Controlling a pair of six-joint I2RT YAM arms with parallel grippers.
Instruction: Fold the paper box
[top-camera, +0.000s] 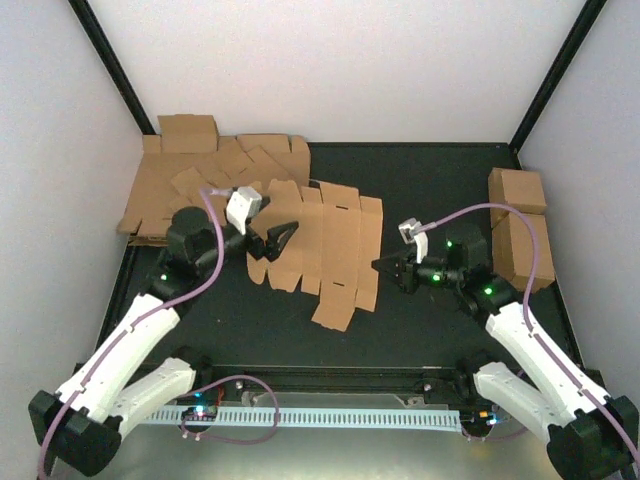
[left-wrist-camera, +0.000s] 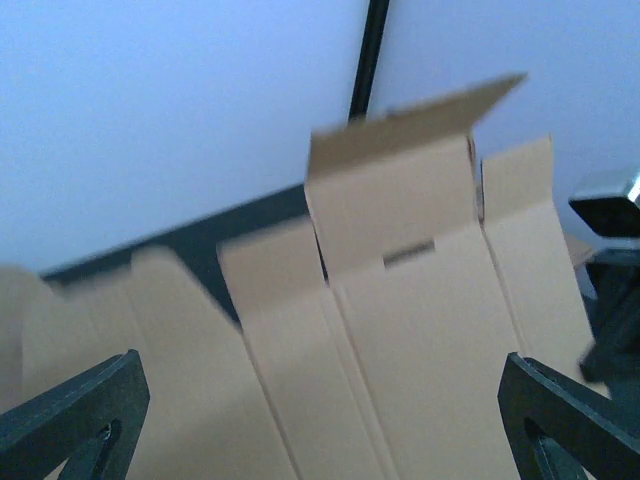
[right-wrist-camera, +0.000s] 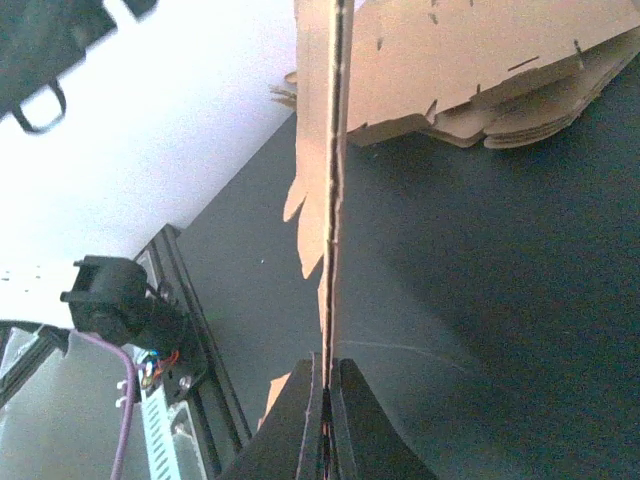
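Note:
The paper box (top-camera: 335, 250) is a flat brown die-cut sheet with flaps and tabs, held up over mid-table. My left gripper (top-camera: 275, 242) is open at its left edge. In the left wrist view the dark fingers (left-wrist-camera: 75, 415) stand wide apart, with the paper box (left-wrist-camera: 420, 300) spread between and beyond them and one flap tilted up. My right gripper (top-camera: 381, 264) is shut on the sheet's right edge. In the right wrist view the paper box (right-wrist-camera: 330, 150) runs edge-on away from my right gripper (right-wrist-camera: 327, 400), pinched between the two fingers.
A heap of overlapping cardboard sheets (top-camera: 190, 190) fills the back left corner, with a flat flap sticking up at the back. Two cardboard cuboids (top-camera: 520, 225) stand at the right wall. A slotted rail (top-camera: 320, 415) runs along the front edge.

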